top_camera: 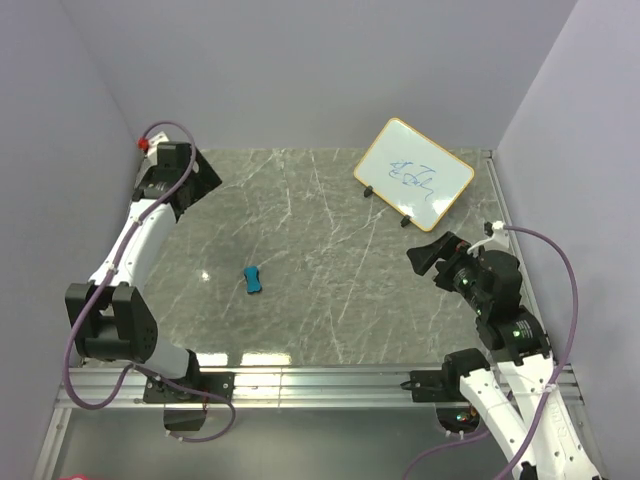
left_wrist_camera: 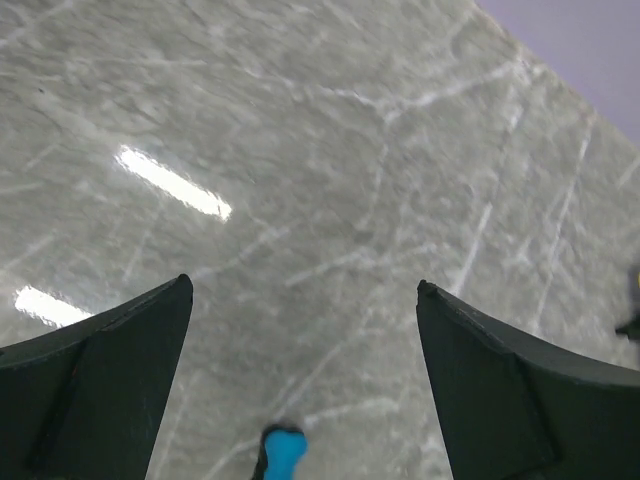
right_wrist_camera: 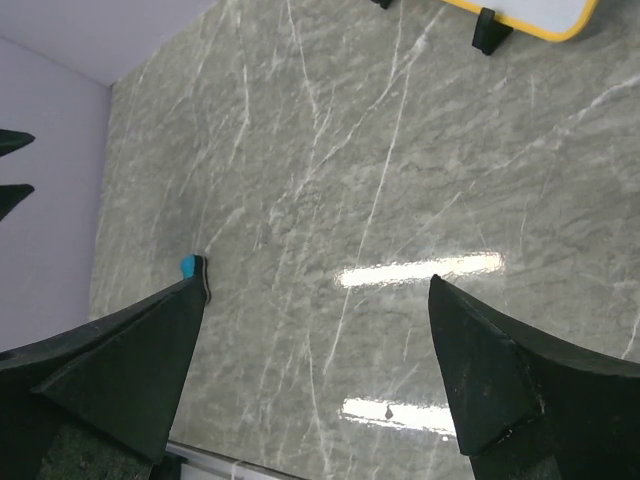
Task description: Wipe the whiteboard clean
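Observation:
The whiteboard (top_camera: 414,172) with a tan-yellow frame and black feet lies at the back right of the table and bears blue scribbles. Its yellow edge shows at the top of the right wrist view (right_wrist_camera: 520,18). A small blue eraser (top_camera: 253,280) lies on the marble left of centre; it shows at the bottom of the left wrist view (left_wrist_camera: 280,455) and beside the left finger in the right wrist view (right_wrist_camera: 190,266). My left gripper (top_camera: 205,172) is open and empty at the back left. My right gripper (top_camera: 428,256) is open and empty, just in front of the whiteboard.
Purple walls enclose the table on the left, back and right. A metal rail (top_camera: 320,380) runs along the near edge between the arm bases. Bright light reflections lie on the marble (right_wrist_camera: 415,270).

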You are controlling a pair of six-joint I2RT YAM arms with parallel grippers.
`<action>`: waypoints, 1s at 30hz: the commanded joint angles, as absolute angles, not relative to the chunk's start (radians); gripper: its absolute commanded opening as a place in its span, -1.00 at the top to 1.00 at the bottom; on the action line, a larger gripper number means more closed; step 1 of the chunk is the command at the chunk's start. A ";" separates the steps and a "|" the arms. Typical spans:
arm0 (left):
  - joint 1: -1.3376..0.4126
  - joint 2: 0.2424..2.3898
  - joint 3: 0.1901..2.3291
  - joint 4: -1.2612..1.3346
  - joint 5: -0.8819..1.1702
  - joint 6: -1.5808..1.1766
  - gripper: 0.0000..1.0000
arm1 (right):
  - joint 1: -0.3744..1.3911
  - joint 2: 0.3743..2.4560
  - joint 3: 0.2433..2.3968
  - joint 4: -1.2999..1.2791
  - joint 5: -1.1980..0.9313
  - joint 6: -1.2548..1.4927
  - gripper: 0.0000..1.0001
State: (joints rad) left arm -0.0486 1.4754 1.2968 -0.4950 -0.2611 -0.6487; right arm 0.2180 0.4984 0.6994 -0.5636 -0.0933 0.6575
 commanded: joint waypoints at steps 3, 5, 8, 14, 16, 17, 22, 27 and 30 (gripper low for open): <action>-0.081 1.522 1.439 -0.728 -0.247 -0.696 -0.99 | 0.218 0.476 0.727 -0.574 -0.086 0.666 -0.99; -0.080 1.535 1.441 -0.805 -0.221 -0.733 -0.99 | 0.215 0.465 0.718 -0.563 -0.101 0.666 -1.00; -0.083 1.491 1.427 -0.795 -0.149 -0.721 -0.97 | 0.216 0.472 0.724 -0.578 -0.112 0.667 -0.99; -0.091 1.213 1.296 -0.519 0.136 -0.766 -0.99 | 0.215 0.459 0.720 -0.621 -0.095 0.661 -0.99; -0.086 1.140 1.127 -0.384 0.245 -0.843 -0.99 | 0.216 0.440 0.700 -0.611 -0.075 0.667 -0.99; -0.056 1.137 1.015 -0.329 0.314 -0.851 -0.93 | 0.216 0.424 0.696 -0.603 -0.072 0.667 -0.99; -0.096 1.273 1.127 -0.550 0.220 -0.753 -0.50 | 0.216 0.423 0.709 -0.623 -0.058 0.652 -0.99; -0.138 1.387 1.226 -0.728 -0.047 -0.675 -0.99 | 0.216 0.407 0.686 -0.632 -0.048 0.666 -0.99; -0.159 1.439 1.171 -0.746 -0.057 -0.670 -0.94 | 0.216 0.396 0.669 -0.624 -0.038 0.672 -0.99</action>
State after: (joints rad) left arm -0.1448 1.4200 1.1671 -0.6636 0.0254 -0.7124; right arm 0.2180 0.4091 0.6853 -0.6373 -0.0624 0.6651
